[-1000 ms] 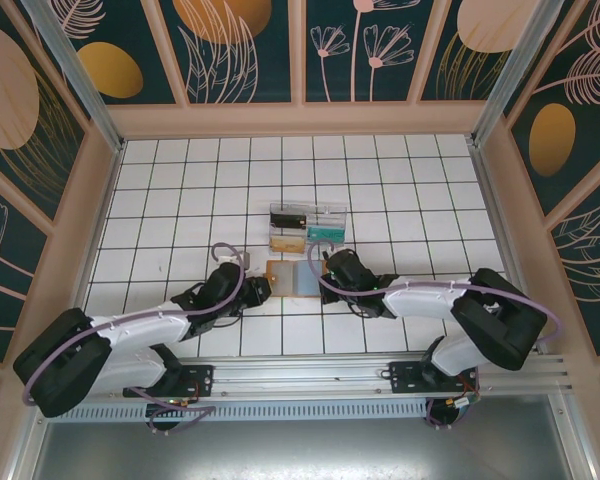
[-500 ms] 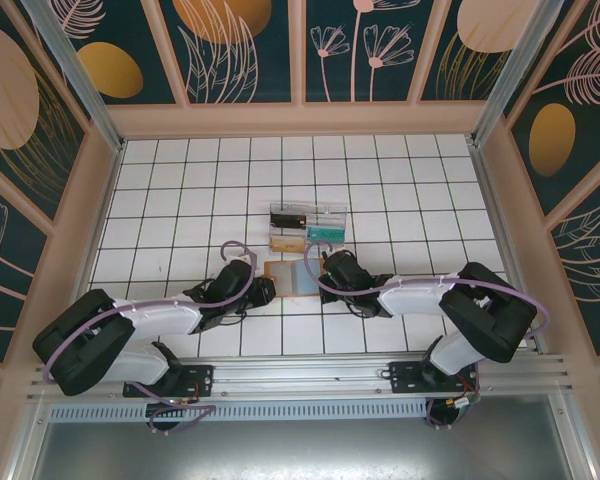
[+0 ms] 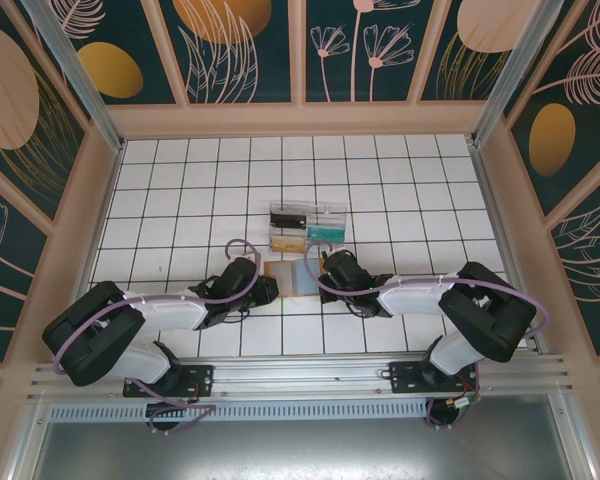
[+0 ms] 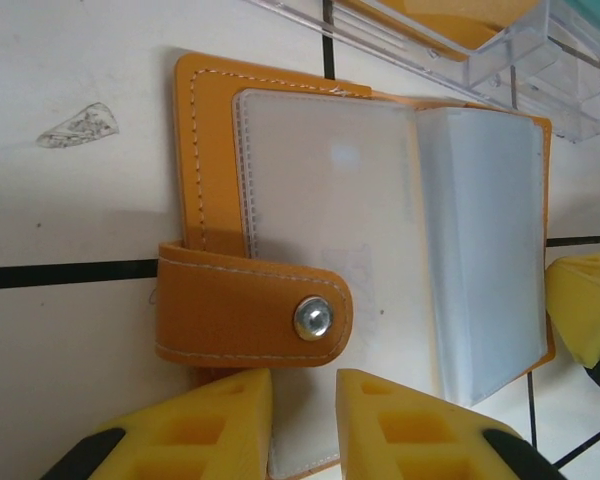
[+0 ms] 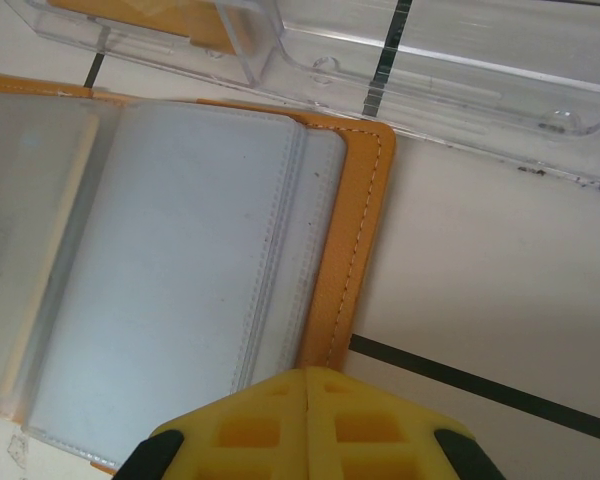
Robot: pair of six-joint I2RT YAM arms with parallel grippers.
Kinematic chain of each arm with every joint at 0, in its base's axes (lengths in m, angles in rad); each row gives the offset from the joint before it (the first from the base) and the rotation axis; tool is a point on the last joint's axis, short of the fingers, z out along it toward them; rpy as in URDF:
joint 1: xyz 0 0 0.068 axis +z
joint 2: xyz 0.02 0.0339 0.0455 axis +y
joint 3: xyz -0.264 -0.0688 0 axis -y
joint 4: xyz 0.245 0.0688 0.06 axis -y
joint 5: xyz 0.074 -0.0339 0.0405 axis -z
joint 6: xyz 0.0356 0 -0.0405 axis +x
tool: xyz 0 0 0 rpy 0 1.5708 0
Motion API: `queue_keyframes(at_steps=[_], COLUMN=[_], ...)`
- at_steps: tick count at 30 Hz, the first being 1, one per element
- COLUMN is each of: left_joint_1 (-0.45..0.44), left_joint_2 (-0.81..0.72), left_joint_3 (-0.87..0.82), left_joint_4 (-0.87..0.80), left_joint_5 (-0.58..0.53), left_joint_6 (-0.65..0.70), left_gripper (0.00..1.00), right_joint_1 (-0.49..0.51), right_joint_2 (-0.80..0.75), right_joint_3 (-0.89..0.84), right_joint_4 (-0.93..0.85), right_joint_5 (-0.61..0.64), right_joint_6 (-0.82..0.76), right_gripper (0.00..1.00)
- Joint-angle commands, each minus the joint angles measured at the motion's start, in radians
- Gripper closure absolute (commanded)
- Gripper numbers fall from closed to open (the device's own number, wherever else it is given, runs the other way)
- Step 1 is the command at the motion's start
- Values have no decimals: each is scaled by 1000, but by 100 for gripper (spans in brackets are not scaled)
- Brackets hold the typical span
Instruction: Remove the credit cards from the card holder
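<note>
While the left gripper (image 4: 303, 390) stands slightly parted and the right gripper (image 5: 308, 378) is pressed together, the card holder (image 3: 292, 276) lies open between them at mid-frame, long axis left-right, strap (image 4: 250, 315) toward the left gripper, clear tray (image 3: 308, 228) just above.

Bottom edge of card holder (image 4: 215, 150) hidden under left end effector (image 4: 303, 390), its left part cut off in right wrist view, clear tray (image 4: 540, 60) cropped at top of both wrist views, contents too small overhead.
</note>
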Motion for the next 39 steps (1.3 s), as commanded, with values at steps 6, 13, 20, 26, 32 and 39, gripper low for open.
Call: queue_keyframes(at_steps=[6, 13, 20, 26, 32, 39], left_joint_1=[-16, -25, -27, -26, -27, -26], left_joint_2=[37, 62, 20, 9, -10, -62], left_joint_3=[26, 31, 18, 21, 27, 30], left_joint_4=[40, 107, 141, 145, 85, -60], left_joint_5=[33, 79, 96, 97, 39, -109], left_joint_6=[14, 3, 0, 3, 8, -6], left_gripper=[61, 49, 47, 47, 47, 49], right_joint_1=[11, 17, 19, 21, 22, 22], right_joint_2=[23, 29, 37, 51, 50, 50], right_joint_3=[3, 6, 6, 12, 14, 14], right_joint_4=[-16, -14, -14, -11, -19, -20], right_joint_5=[-2, -2, -4, -5, -1, 1], right_joint_6=[22, 25, 27, 25, 25, 24], right_gripper=[93, 92, 92, 92, 92, 92])
